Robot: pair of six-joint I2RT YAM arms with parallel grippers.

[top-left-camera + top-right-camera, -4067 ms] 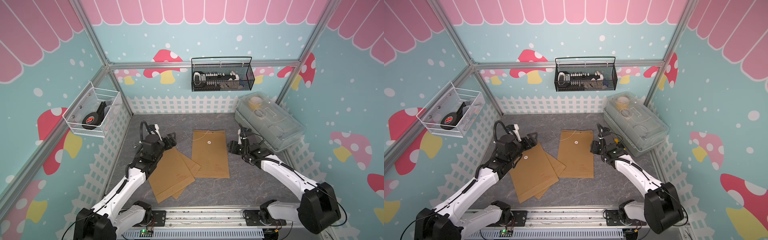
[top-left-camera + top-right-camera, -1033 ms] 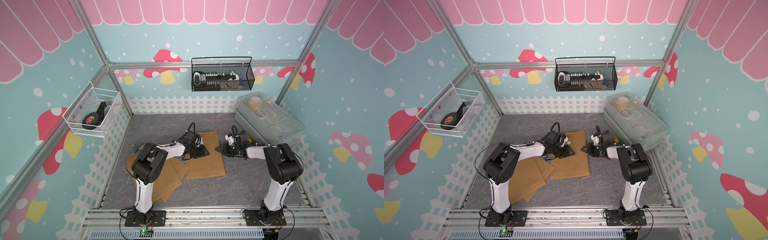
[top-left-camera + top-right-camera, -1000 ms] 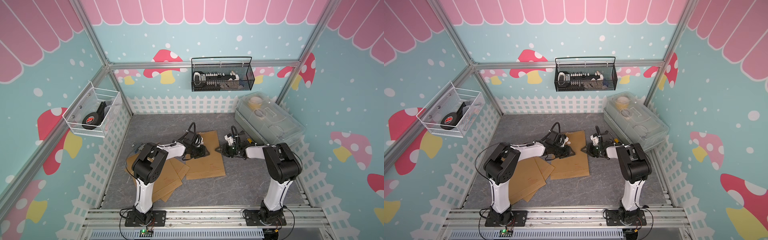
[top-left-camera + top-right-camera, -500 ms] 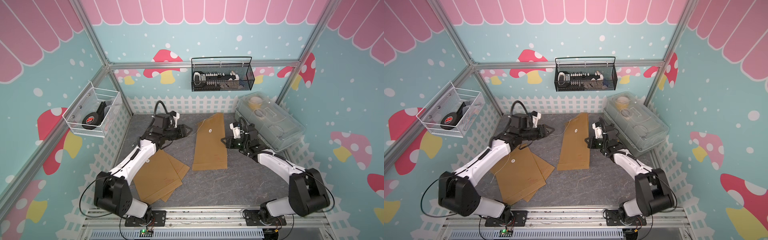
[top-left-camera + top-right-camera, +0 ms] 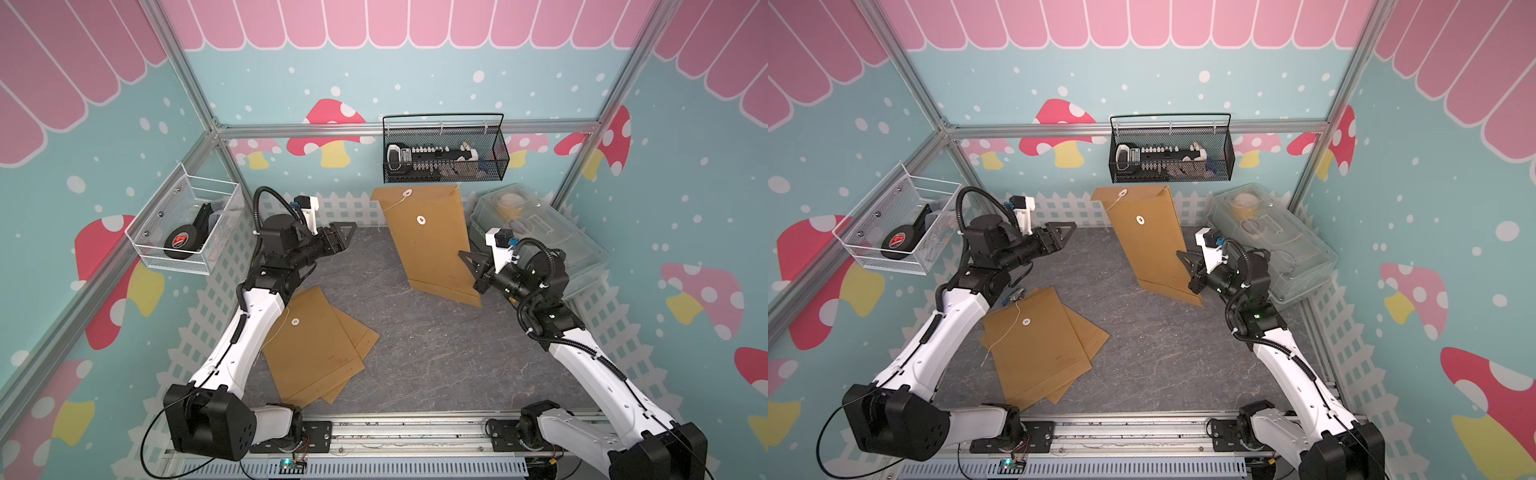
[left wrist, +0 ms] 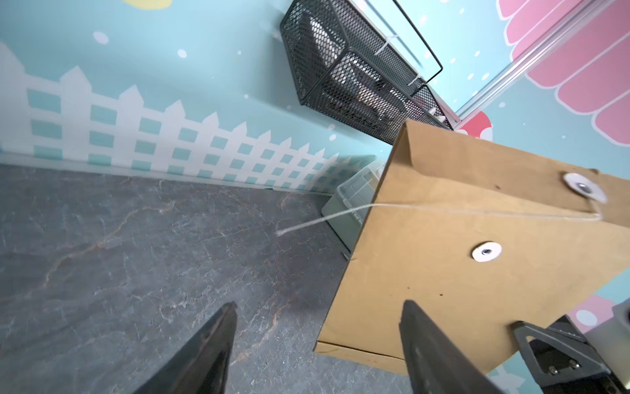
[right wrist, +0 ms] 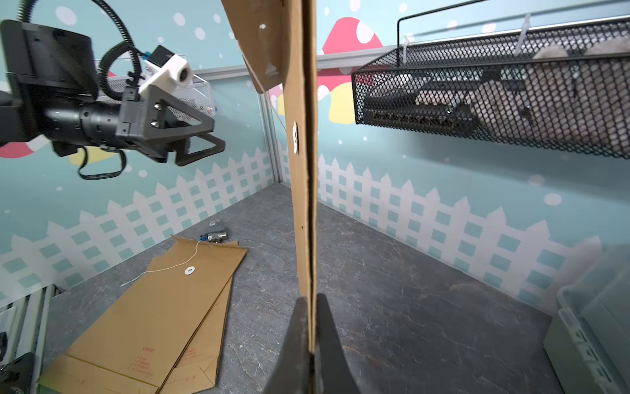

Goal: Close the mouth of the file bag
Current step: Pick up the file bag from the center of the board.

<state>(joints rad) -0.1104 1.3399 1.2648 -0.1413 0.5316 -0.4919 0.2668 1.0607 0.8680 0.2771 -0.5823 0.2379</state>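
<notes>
jaws pressed flat together, the right gripper [image 7: 312, 327] pinches the tan kraft-paper file bag [image 5: 428, 241] low on the side edge nearest its own arm. it holds the bag standing on end over the grey stone-patterned table [image 5: 415, 353], leaning a little toward the back wall; whether the bottom corner touches the table i cannot tell. held this way, the bag's front faces the left gripper [image 5: 348, 228], whose jaws stand wide and empty, near the bag but apart from it. the folded brown flap [image 6: 477, 160] is turned down over the mouth, though in the right wrist view it stands slightly off the front. the 2 fasteners, the white round flap button [image 6: 583, 187] and the white round body button [image 6: 486, 251], both show in the left wrist view. the thin white string [image 6: 443, 208] runs from the flap button across the front and trails free past the bag's edge toward the left gripper, wound round nothing. so the mouth is not yet fastened; my judgement is that the upright hold is meant to let the free gripper catch the loose end and wind it round the body button. the stack of flat brown envelopes [image 5: 316, 353] lies well apart, beside the left arm.
</notes>
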